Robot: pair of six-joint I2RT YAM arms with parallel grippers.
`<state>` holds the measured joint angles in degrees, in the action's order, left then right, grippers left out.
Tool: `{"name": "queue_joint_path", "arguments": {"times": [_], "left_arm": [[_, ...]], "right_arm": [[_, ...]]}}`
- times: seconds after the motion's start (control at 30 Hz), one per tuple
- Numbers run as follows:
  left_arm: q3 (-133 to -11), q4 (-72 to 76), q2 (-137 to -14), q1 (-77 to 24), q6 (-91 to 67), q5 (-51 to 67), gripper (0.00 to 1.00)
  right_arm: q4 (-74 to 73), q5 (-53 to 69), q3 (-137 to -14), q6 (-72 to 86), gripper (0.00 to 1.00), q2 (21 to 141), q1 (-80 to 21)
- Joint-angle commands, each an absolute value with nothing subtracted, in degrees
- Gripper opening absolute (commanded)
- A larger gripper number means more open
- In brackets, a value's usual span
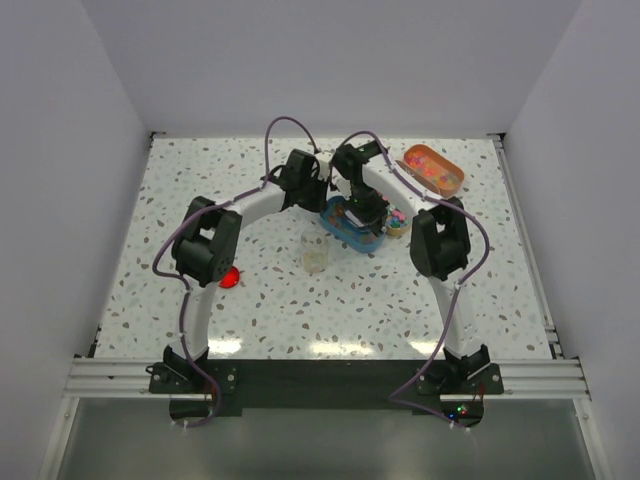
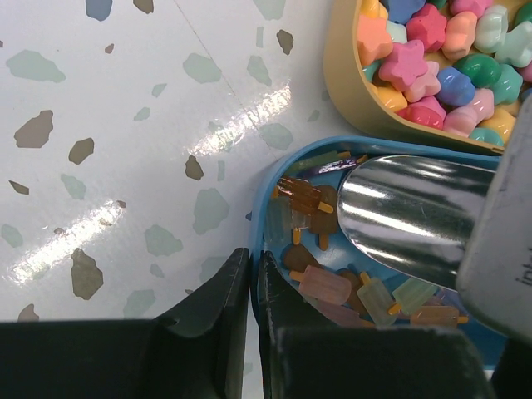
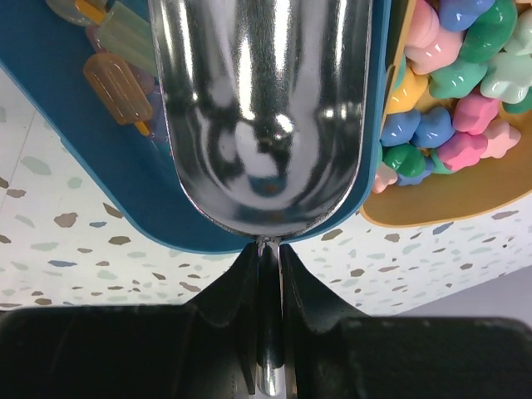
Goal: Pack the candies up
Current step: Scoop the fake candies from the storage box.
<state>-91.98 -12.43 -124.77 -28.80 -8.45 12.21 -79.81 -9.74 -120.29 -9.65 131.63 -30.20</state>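
The table (image 1: 280, 320) has a white surface with grey, brown and pale green flecks, and it shines under the light. Plain white walls (image 1: 300, 60) close it on the left, the right and the far side. At the near edge runs a metal rail (image 1: 110, 378), on which both arms are fixed.

Both arms bend inward and meet over the middle of the table. The left gripper (image 2: 253, 258) has its fingers closed on the rim of the blue tin (image 2: 299, 162). The right gripper (image 3: 266, 253) holds tightly the thin handle of the silver scoop (image 3: 262, 108), whose bowl lies over the blue tin.

The candies (image 2: 432, 66), in pink, blue, green and orange, fill the beige tin (image 2: 349, 91), which is touching the blue one. More sweets, shaped like ice lollies (image 2: 324, 287), lie in the blue tin under the scoop. An orange tin (image 1: 452, 186) with candies stands near the far right corner. A clear cup (image 1: 315, 255) stands just beside the blue tin, and a red lid (image 1: 230, 278) lies further left.
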Motion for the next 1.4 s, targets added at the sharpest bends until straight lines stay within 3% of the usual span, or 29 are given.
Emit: {"name": "queue_joint_path", "arguments": {"times": [0.0,0.23,0.67,1.0,1.37], "left_arm": [[-91.58,-8.88,-121.55,-31.03,-6.15,16.08,0.07],[-91.23,-8.61,-121.03,-31.2,-6.24,14.42,0.06],[-88.24,-5.36,-118.65,-31.2,-7.91,13.89,0.02],[-86.49,-2.46,-117.34,-31.46,-9.05,17.05,0.0],[-84.64,-0.88,-116.1,-31.64,-10.9,18.81,0.0]], "right_arm": [[-77.09,-8.0,-118.76,-15.55,0.0,131.41,-32.7],[-70.59,-6.77,-110.23,-20.39,0.0,125.43,-32.78],[-62.4,-2.28,-105.12,-20.31,0.0,121.99,-32.7],[-58.54,-5.89,-108.11,-10.81,0.0,124.54,-32.69],[-47.65,-11.87,-103.45,1.21,0.0,120.24,-32.52]]}}
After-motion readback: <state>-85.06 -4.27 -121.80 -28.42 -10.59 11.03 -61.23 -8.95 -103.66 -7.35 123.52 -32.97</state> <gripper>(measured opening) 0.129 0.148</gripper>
